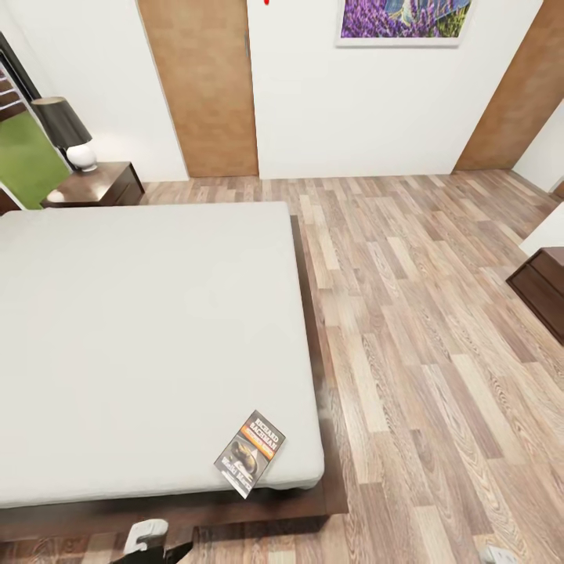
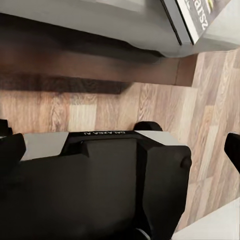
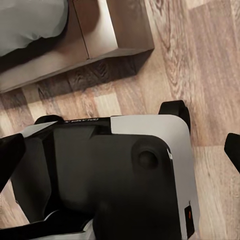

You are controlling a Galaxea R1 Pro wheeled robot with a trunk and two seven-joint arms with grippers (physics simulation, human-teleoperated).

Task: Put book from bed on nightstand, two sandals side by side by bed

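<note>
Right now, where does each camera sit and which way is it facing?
Head: high on the robot, looking down over the bed, the book and the nightstand.
Left wrist: on the left arm, facing down at the robot's base, the bed frame and the book.
Right wrist: on the right arm, facing down at the base and floor.
Shared: head and left wrist both show the book.

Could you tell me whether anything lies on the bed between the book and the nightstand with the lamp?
Nothing visible does. The book lies at the near corner of the bed, overhanging its edge; the mattress between it and the nightstand at the far corner is bare. The lamp takes up part of the nightstand's top.
</note>
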